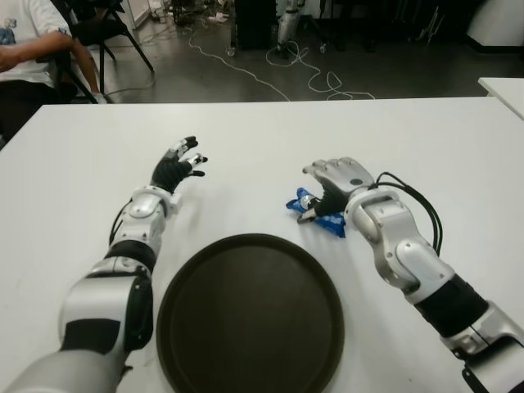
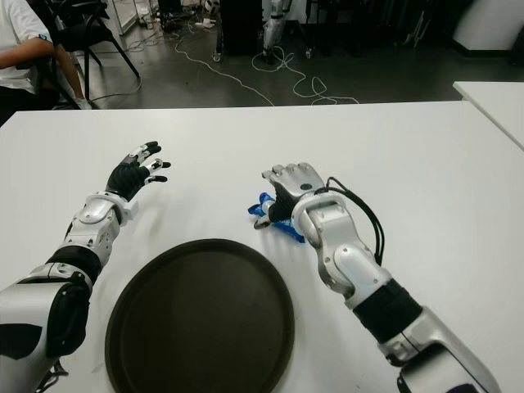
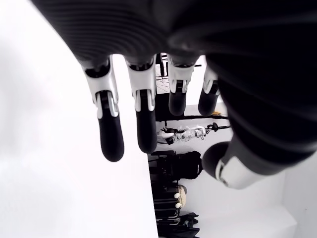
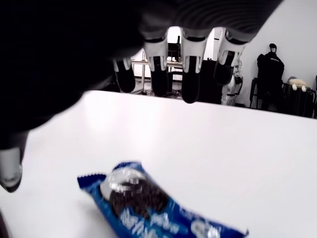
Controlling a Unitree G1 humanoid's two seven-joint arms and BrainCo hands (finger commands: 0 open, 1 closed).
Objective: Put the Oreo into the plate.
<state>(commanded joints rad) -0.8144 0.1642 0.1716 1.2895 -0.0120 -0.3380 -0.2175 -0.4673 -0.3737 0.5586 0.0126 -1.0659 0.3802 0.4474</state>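
Note:
The Oreo (image 4: 148, 203) is a blue packet lying flat on the white table (image 1: 426, 147), just beyond the right side of the dark round plate (image 1: 250, 319). In the eye views both its blue ends show from under my right hand (image 1: 329, 187). That hand hovers over the packet with its fingers (image 4: 190, 74) stretched out above it and the thumb off to one side, nothing grasped. My left hand (image 1: 180, 164) shows open beyond the plate's left side, fingers spread and holding nothing.
A person (image 1: 33, 49) sits on a chair past the table's far left corner. Cables (image 1: 303, 74) trail over the floor behind the far edge. A second white table (image 1: 503, 86) stands at the right.

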